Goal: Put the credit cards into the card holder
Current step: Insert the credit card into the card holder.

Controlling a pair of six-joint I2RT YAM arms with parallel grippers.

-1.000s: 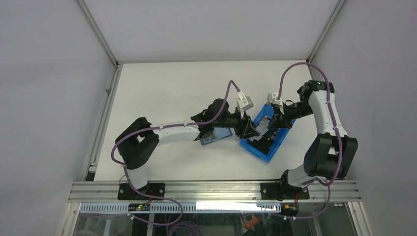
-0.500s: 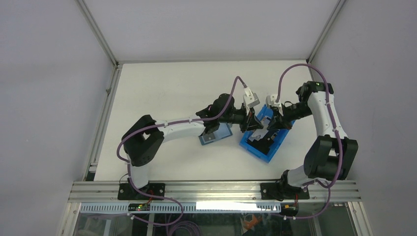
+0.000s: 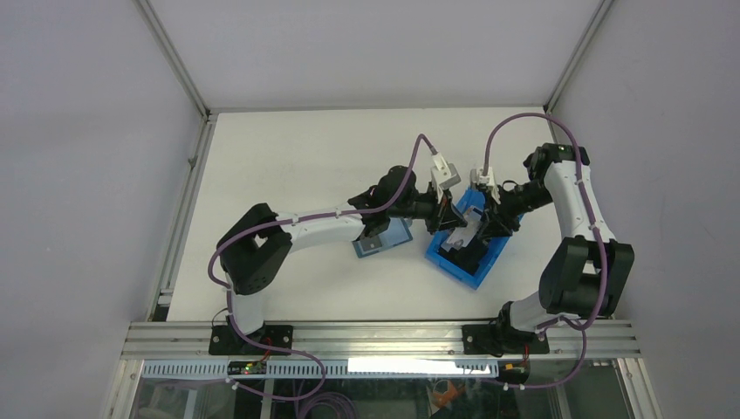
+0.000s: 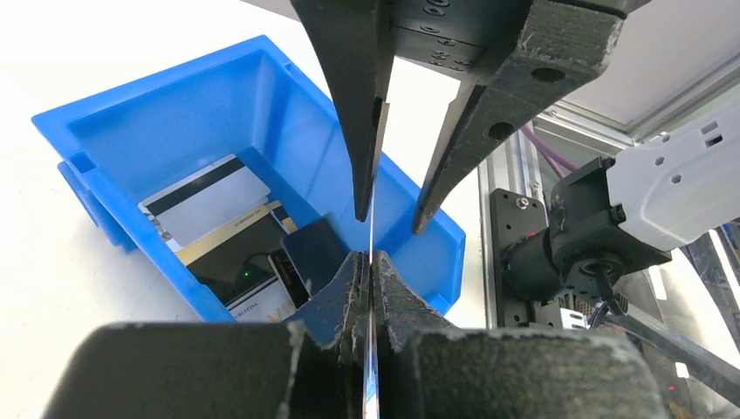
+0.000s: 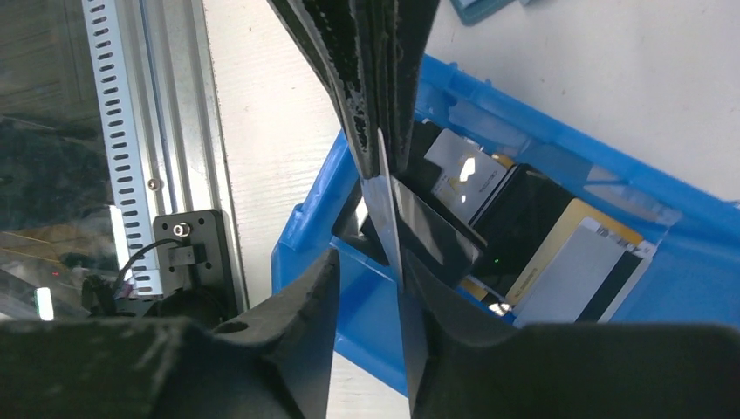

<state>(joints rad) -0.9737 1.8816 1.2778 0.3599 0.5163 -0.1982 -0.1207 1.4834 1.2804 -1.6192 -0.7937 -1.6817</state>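
We are clamping a thin pale plastic credit card [image 5: 382, 209] edge-on in our left gripper [image 4: 371, 266], fingers fully closed, above the bright-blue plastic bin [image 4: 218, 96] holding more cards [image 4: 209, 202]. Our right gripper [image 5: 371, 262] is standing partly open, fingers parted either side of that card. The small teal folding card holder [image 3: 385, 238] is lying on the white table [image 3: 288, 157] just left of the bin.

a white worktop [image 3: 288, 157] fills the middle of the frame, pale grey walls [image 3: 87, 131] around it, an aluminium rail [image 3: 366, 336] along the lower edge.
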